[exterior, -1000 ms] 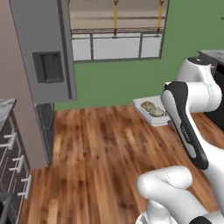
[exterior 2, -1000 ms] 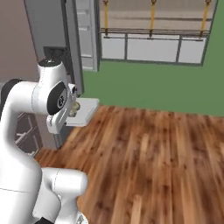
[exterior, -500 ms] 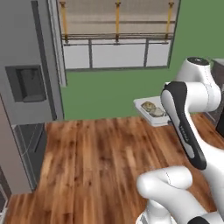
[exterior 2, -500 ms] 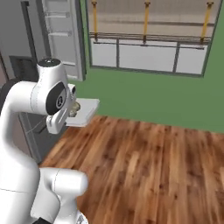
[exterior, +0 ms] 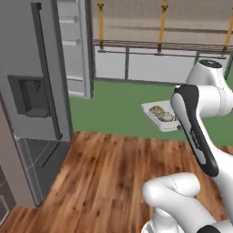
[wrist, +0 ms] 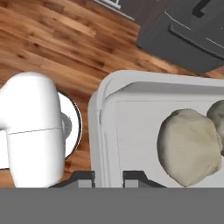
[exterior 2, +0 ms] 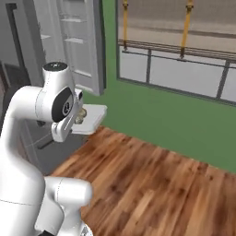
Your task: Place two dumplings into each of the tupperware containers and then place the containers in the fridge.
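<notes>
With the fingers clamped narrow on its near rim, the tub with two dumplings rides mid-air above the wood floor, and the base has swung so the open fridge now stands closer, far left.

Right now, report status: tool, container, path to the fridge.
Tool shut on tupperware container rim. Two dumplings inside, container held above floor. Fridge ahead left, door open; nothing seen blocking.
</notes>
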